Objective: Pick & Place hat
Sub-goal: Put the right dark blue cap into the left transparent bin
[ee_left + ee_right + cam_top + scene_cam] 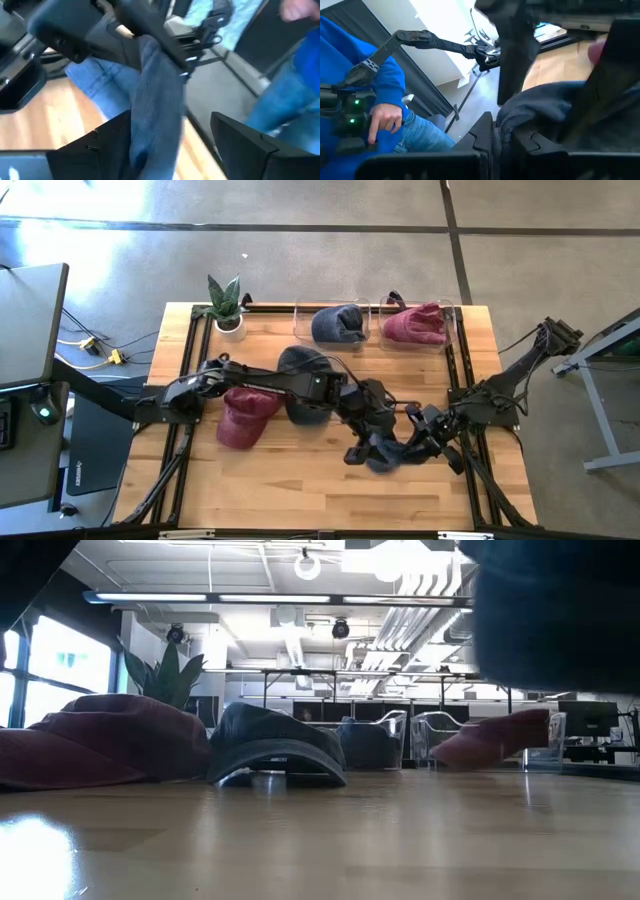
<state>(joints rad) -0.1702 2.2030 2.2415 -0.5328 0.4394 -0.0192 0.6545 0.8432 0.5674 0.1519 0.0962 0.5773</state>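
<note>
Hand-over stage, by the look of it: hat (385,457) up off the table (300,490), front right of centre, between left gripper (358,450) and right gripper (425,438). Right gripper pinched narrow on a fold of the hat, carrying it. Left gripper wide open, fingers (250,145) either side of the hanging fabric, apparently not gripping. Next move probably: back the left arm out without snagging cloth, then carry the hat with the right arm to a bin, likely the bin (300,320) at the far edge with a similar navy one inside; needs a firm pinch, since the hat droops and could slip. High view gives layout only: both arms meeting, red hat (245,418) and dark hat (305,385) loose on the table. Left wrist view alone shows the open jaws with fabric dangling between. Right wrist view alone shows the pinch point, plus a person (380,85) in blue beyond the table. Low view shows just a dark mass top right, confirming clearance above the wood; can't tell hat from gripper there.
</note>
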